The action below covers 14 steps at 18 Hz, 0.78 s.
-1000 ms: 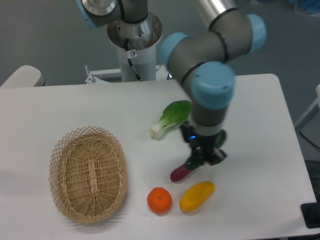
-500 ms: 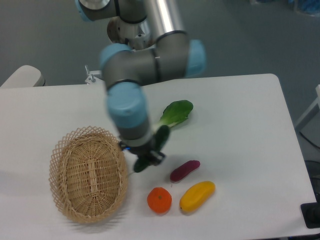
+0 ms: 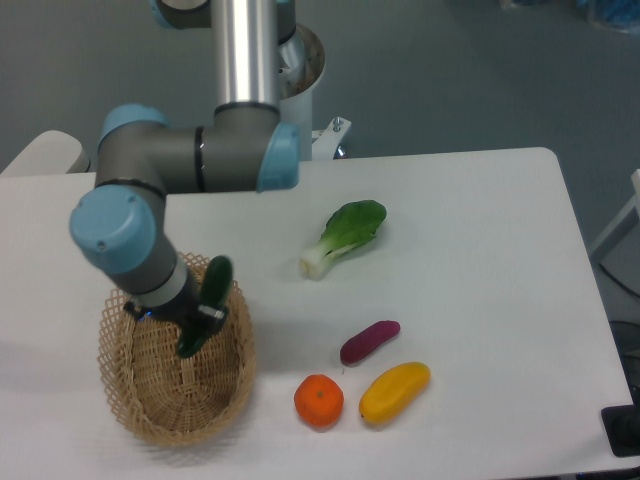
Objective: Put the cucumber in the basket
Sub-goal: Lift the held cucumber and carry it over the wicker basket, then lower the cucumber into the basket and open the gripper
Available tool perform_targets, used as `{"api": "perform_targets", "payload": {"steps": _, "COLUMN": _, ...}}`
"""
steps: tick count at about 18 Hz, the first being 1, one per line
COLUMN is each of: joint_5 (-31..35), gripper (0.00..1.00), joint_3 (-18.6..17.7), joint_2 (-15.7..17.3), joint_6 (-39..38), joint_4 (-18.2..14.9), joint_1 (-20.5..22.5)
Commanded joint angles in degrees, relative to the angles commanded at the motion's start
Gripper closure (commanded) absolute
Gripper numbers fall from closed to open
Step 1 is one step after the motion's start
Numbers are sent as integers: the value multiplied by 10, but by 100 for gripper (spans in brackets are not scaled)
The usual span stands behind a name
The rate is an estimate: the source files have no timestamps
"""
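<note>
**A:** What is your claw doing?

**B:** Your gripper [image 3: 196, 318] is clamped on the cucumber [image 3: 205, 305]. You can see the dark fingers pressed against its middle, with no gap showing between them and the skin. Little of the fingers themselves is visible, since the wrist hides most of them.

**A:** How does the cucumber sit in the grip?

**B:** It is tilted, nearly upright. Its upper end leans toward the right and pokes out above the fingers; its lower end points down into the basket [image 3: 130, 400]. You cannot tell from this view whether that lower tip touches the weave or hangs just above it.

**A:** And where is that over the basket?

**B:** Over the right half of the oval wicker bowl, inside the lattice rim. Your arm's blue-capped wrist sits above the basket's upper left edge and covers part of the rim there.

**A:** What else is on your table?

**B:** A bok choy [image 3: 343, 236] lies well to the right of the basket, white stem toward the basket. Nearer the front edge you have a purple sweet potato [image 3: 369, 341], with a tangerine [image 3: 319, 401] and a yellow mango [image 3: 394, 392] just in front of it, side by side but apart. All lie on the white table [image 3: 500, 250].
</note>
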Motion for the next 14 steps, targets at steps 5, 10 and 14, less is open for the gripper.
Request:
{"api": "perform_targets", "payload": {"steps": 5, "joint_5": -3, "gripper": 78, "joint_3": -1, "joint_2": -23, "joint_6": -1, "joint_4": 45, "joint_1": -3}}
{"api": "perform_targets", "payload": {"steps": 10, "joint_5": 4, "gripper": 77, "joint_3": -5, "joint_2": -37, "joint_6": 5, "joint_4": 47, "joint_1": -3}}
{"api": "perform_targets", "payload": {"steps": 14, "joint_5": 4, "gripper": 35, "joint_3": -2, "joint_2": -40, "joint_6": 8, "joint_4": 53, "joint_1": -3}}
